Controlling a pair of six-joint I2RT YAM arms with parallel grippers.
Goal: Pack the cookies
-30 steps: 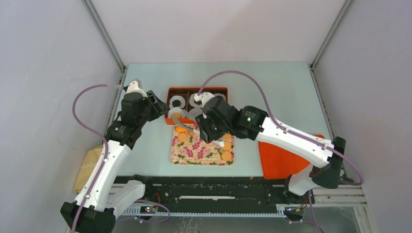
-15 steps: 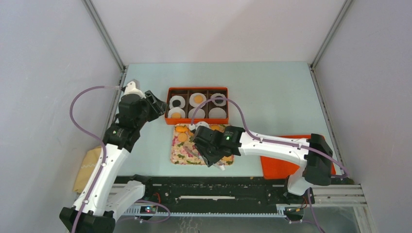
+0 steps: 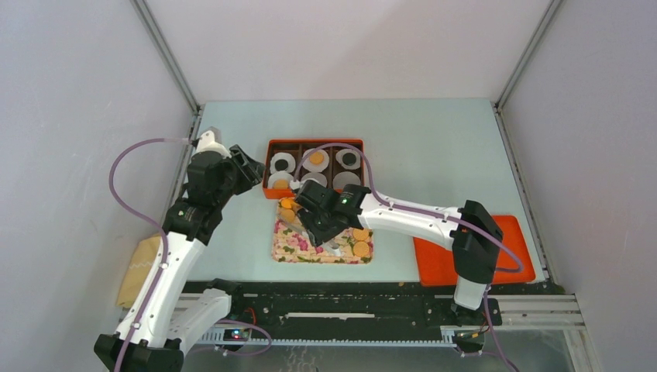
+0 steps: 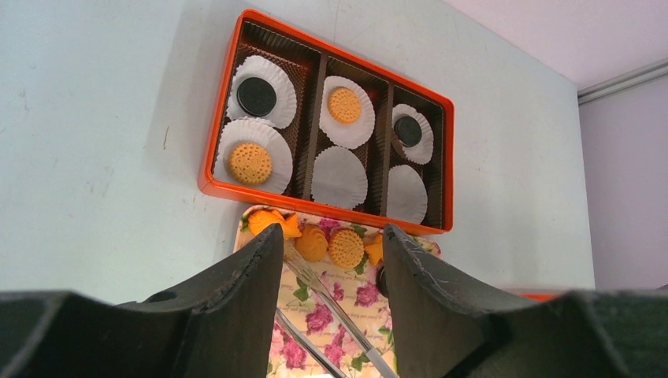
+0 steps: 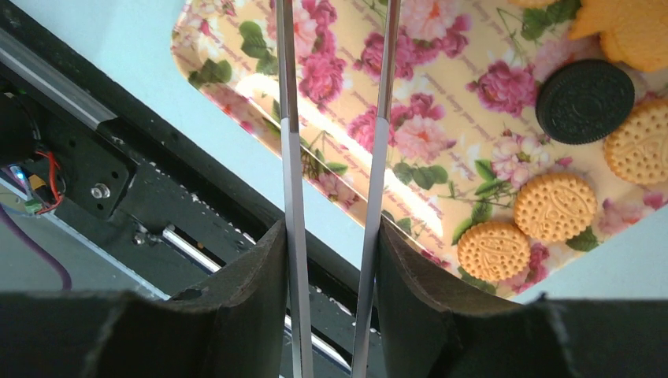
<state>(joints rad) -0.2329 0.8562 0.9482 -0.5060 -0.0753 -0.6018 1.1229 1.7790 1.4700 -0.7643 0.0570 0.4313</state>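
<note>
An orange box [image 3: 314, 141] holds six white paper cups. In the left wrist view four cups hold cookies: two black [image 4: 257, 96] and two golden [image 4: 250, 162]; two front cups [image 4: 339, 177] are empty. More cookies [image 3: 360, 248] lie on a floral tray [image 3: 298, 249] in front of the box. My right gripper [image 3: 314, 225] is over the tray, shut on metal tongs [image 5: 287, 118]; the tongs' tips hold nothing. Golden cookies [image 5: 559, 206] and a black one [image 5: 584, 101] lie to their right. My left gripper [image 3: 249, 172] is open and empty, left of the box.
An orange lid [image 3: 496, 249] lies at the right near edge. A tan cloth [image 3: 139, 267] lies off the table's left side. The black rail [image 5: 157, 213] runs just below the tray's near edge. Walls close in on the table's left, right and back.
My right gripper with the tongs has drawn back from over the box to over the tray and shifted left. The cups it had covered now show. The left arm has barely moved.
</note>
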